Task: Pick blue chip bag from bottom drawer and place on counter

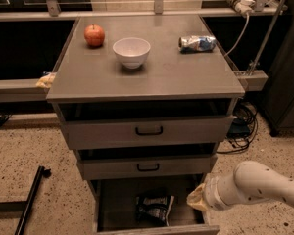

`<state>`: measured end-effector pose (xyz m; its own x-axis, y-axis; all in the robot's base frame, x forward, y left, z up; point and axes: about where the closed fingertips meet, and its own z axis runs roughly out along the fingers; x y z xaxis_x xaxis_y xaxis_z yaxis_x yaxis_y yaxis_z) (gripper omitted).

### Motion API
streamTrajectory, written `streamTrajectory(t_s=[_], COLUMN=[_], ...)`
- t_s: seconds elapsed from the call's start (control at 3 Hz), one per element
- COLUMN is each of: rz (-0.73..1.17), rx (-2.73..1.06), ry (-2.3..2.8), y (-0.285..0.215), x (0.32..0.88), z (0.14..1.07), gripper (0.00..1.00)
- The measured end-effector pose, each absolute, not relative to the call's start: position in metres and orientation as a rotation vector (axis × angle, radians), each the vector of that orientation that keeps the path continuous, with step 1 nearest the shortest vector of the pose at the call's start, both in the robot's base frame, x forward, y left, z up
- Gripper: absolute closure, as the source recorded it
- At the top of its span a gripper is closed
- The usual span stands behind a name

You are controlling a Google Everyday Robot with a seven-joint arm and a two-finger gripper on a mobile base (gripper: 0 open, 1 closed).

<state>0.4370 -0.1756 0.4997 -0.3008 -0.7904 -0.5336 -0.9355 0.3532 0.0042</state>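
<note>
The blue chip bag (154, 207) is dark and crinkly and lies inside the open bottom drawer (116, 205), a little right of its middle. My white arm comes in from the lower right. My gripper (195, 199) is at its yellowish end, over the drawer's right edge, just right of the bag and apart from it. The counter (171, 75) is the flat grey top of the cabinet, above the two shallower drawers.
On the counter stand a red apple (94, 35) at the back left, a white bowl (131, 52) near the middle and a silver-and-blue can lying at the back right. Cables (242, 124) hang at the right. A black bar (29, 199) lies on the floor at the left.
</note>
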Motion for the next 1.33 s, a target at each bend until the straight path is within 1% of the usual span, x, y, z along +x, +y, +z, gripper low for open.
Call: streamTrajectory(t_s=[0.33,0.67,1.0,1.33], rz=[0.494,0.494,0.492,0.494], rx=[-1.494,-1.494,-1.502,-1.532], ry=[2.193,2.193,2.123,2.032], y=[-0.17,-0.17,-0.157,-0.133], x=[0.429,0.429,0.435,0.464], z=[0.479,0.478,0.443,0.38], gripper=[1.0,1.0,1.0,1.0])
